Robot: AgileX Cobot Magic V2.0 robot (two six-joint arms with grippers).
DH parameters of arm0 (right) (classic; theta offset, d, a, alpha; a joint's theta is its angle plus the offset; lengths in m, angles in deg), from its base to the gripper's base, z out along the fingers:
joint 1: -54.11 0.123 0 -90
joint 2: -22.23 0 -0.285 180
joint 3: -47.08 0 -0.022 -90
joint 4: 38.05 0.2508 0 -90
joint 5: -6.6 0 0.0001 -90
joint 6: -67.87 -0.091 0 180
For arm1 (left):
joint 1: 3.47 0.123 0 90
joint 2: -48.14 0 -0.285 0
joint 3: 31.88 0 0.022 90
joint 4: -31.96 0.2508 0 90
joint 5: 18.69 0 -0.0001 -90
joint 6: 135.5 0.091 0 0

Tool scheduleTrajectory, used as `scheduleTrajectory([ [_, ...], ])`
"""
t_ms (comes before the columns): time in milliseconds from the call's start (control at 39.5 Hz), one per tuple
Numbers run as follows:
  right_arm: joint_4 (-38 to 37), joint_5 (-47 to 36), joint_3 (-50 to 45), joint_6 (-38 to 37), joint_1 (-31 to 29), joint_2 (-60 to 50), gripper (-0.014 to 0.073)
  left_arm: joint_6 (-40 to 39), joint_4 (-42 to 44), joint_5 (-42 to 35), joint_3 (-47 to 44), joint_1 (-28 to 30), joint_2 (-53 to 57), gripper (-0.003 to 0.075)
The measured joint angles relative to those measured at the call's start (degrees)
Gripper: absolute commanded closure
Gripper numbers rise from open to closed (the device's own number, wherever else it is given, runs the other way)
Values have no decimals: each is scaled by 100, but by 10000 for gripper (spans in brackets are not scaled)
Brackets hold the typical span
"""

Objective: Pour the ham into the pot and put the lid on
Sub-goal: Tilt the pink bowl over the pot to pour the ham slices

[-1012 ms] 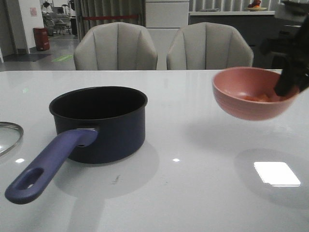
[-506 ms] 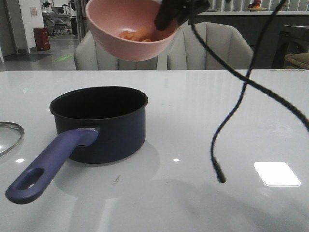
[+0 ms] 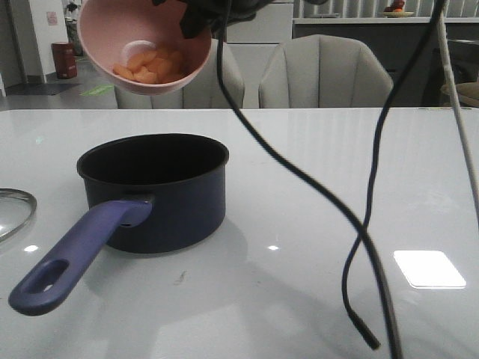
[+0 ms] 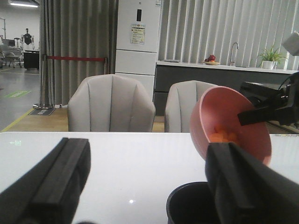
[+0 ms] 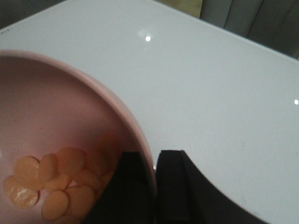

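Observation:
A pink bowl (image 3: 146,45) hangs tilted high above the dark navy pot (image 3: 153,191), mouth turned toward the camera. Orange-pink ham (image 3: 150,66) lies against its lower wall. My right gripper (image 3: 196,22) is shut on the bowl's rim; the right wrist view shows one finger inside and one outside the bowl (image 5: 70,107), next to the ham (image 5: 60,182). The pot's purple-blue handle (image 3: 75,258) points to the near left. The glass lid (image 3: 15,209) lies at the table's left edge. My left gripper (image 4: 149,158) is open and holds nothing, with the pot (image 4: 191,205) and bowl (image 4: 219,119) ahead of it.
Black cables (image 3: 367,224) dangle from the right arm over the right half of the white table (image 3: 337,149), one end near the front edge. Two grey chairs (image 3: 322,71) stand behind the table.
The right gripper has carried the bowl from the right side up and left to above the pot. The bowl tips more steeply now, and the ham has slid toward its lower side.

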Motion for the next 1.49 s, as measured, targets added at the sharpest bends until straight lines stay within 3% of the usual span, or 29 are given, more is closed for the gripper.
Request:
scheduleTrajectory([
  [278,-13,-3086,-1327,59,215,59,471,0,0,0,0,0,0,169],
  [506,-13,-5219,-1817,811,253,290,471,0,0,0,0,0,9,169],
  [885,-2,-6434,-1842,2913,588,665,471,0,0,0,-13,0,9,169],
  [1492,605,-7121,-1984,3606,623,665,471,0,0,0,-13,0,9,169],
])
